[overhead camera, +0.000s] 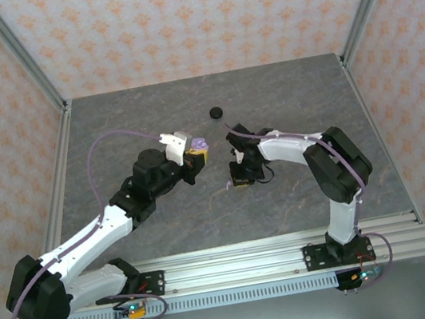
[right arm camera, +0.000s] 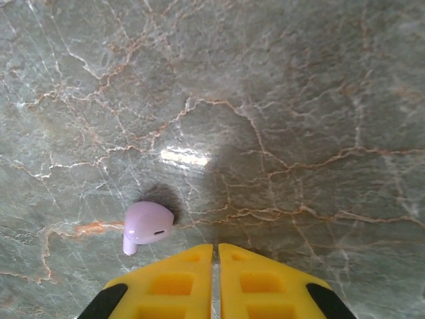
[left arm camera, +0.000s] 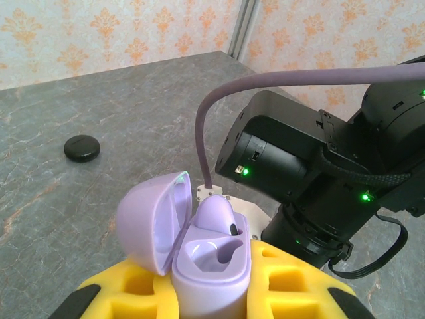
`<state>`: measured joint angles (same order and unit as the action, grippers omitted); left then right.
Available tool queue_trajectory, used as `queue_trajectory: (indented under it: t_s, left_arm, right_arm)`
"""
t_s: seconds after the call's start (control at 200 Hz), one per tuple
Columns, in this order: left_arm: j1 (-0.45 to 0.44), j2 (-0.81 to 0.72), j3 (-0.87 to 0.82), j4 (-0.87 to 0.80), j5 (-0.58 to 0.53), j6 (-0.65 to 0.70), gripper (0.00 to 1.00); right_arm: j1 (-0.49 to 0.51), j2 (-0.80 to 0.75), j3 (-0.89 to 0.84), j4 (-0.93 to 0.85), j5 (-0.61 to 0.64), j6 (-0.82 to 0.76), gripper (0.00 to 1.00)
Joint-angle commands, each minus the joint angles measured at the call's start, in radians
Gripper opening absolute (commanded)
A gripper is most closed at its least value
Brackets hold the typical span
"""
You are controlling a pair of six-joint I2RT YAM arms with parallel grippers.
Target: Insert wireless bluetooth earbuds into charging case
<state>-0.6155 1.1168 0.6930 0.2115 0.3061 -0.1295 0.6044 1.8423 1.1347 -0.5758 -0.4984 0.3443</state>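
We count two pale lilac stemmed earbuds. The seated earbud (left arm camera: 216, 216) sits in one open glossy lilac charging case (left arm camera: 212, 269), lower centre of the left wrist view, grasped between the left gripper (left arm camera: 212, 296) and its yellow pads. The loose earbud (right arm camera: 147, 224) lies on the grey marbled table (right arm camera: 299, 100), lower left of the right wrist view, just beside the right gripper (right arm camera: 216, 256), which is clenched on nothing. One closed round black case (left arm camera: 82, 147) rests at the upper left of the left wrist view.

Bright, even overhead light. A white glare patch sits on the marble tabletop (right arm camera: 182, 156); the lilac earbud (right arm camera: 147, 224) casts a soft dark shadow. Nearest edges slightly soft.
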Motion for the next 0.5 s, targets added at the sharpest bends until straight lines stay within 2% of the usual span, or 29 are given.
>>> queue_trajectory:
  t_s: [0.0, 0.496]
  left_arm:
    - [-0.004, -0.014, 0.028, 0.008, 0.004, 0.007, 0.08]
    - [-0.003, -0.029, 0.020, -0.008, -0.005, 0.004, 0.08]
  right_arm:
    - [0.006, 0.017, -0.001, 0.031, -0.003, 0.025, 0.11]
    - [0.015, 0.071, 0.067, 0.059, -0.023, 0.030, 0.10]
